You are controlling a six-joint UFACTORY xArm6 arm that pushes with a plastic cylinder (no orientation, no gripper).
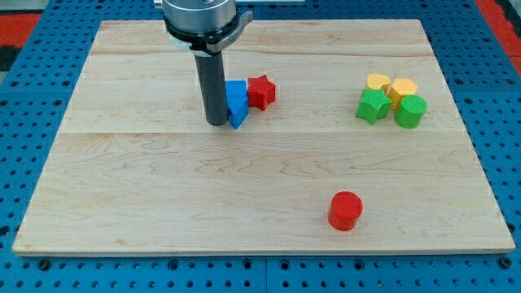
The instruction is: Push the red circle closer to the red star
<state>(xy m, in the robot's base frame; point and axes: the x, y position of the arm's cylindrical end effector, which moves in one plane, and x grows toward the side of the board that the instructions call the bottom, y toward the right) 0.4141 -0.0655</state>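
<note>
Just left of the blue blocks (pixel 236 103) and red star (pixel 261 91), my tip (pixel 216 122) holds nothing, red circle (pixel 345 211) well apart

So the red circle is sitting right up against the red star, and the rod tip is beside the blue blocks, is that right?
Not quite. The red circle is not against the red star; it lies well apart, near the view's bottom, right of centre. The rest holds: my tip is just left of the blue blocks, as the camera view shows.
</note>
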